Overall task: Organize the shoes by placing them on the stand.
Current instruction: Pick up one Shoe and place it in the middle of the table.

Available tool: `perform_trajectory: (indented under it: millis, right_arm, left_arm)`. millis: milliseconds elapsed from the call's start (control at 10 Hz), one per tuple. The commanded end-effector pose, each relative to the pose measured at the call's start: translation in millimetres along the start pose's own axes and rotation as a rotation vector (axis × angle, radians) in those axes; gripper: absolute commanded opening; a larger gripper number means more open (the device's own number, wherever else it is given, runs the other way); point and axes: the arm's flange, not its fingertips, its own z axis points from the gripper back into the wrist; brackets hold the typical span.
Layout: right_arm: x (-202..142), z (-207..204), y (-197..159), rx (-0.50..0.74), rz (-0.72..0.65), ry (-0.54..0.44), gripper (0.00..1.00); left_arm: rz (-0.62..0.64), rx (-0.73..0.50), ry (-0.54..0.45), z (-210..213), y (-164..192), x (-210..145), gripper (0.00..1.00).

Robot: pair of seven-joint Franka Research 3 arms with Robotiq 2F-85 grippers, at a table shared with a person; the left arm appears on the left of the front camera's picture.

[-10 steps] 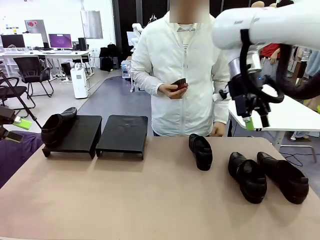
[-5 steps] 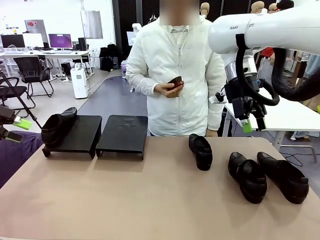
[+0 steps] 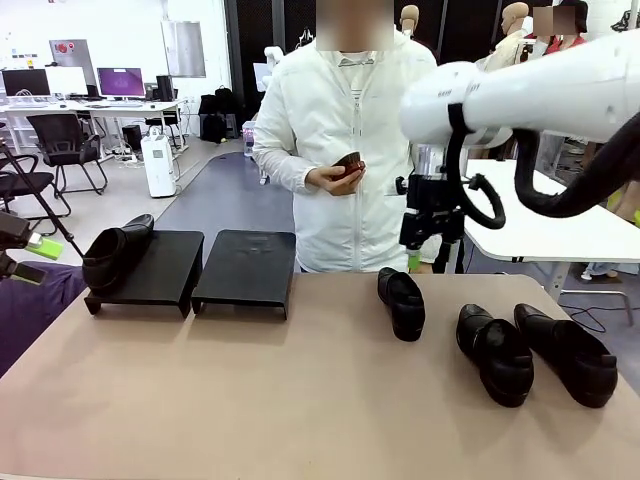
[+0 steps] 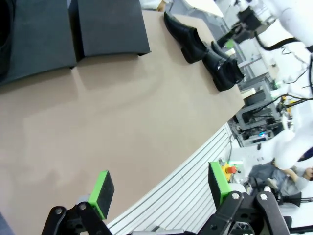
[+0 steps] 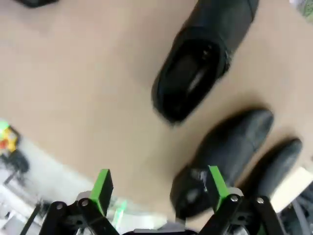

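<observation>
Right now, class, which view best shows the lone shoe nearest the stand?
Front view: the lone shoe is whole and sharp. Right wrist view shows it close but blurred, cropped; left wrist view, small and far.

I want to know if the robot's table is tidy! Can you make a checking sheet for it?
surface: tan table.
job's things: one shoe on the left platform; right platform bare; three shoes on the table, right side.
clutter: nothing seen.
grippers: left gripper open, beside the table's left edge; right gripper open, above the shoes on the table.
cables: black cable looped by the right arm's wrist.
surroundings: person in a white jacket at the far side; office chairs and monitors behind.
</observation>
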Motion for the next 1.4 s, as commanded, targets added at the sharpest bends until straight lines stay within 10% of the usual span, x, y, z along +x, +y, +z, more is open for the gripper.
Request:
perform_trajectory:
  millis: [0, 600, 700, 1300]
  right_arm:
    - [21.3, -42.5, -2.9, 0.01, 0.016, -0.008, 1.0]
    - [37.2, -72.6, -1.9, -0.003, 0.005, -0.008, 1.0]
    - [34.3, -76.0, 3.3, -0.055, 0.072, 0.154, 1.0]
    - [64.3, -98.0, 29.6, -0.108, -0.031, -0.046, 1.0]
  left_arm:
    - [-0.02, -0.01, -0.015, -0.5, 1.2, -1.9, 1.0]
    - [-0.02, -0.01, -0.015, -0.5, 1.2, -1.9, 1.0]
    - [-0.02, -0.01, -0.015, -0.5, 1.2, -1.9, 1.0]
    - [-0.02, -0.01, -0.015, -0.5, 1.2, -1.9, 1.0]
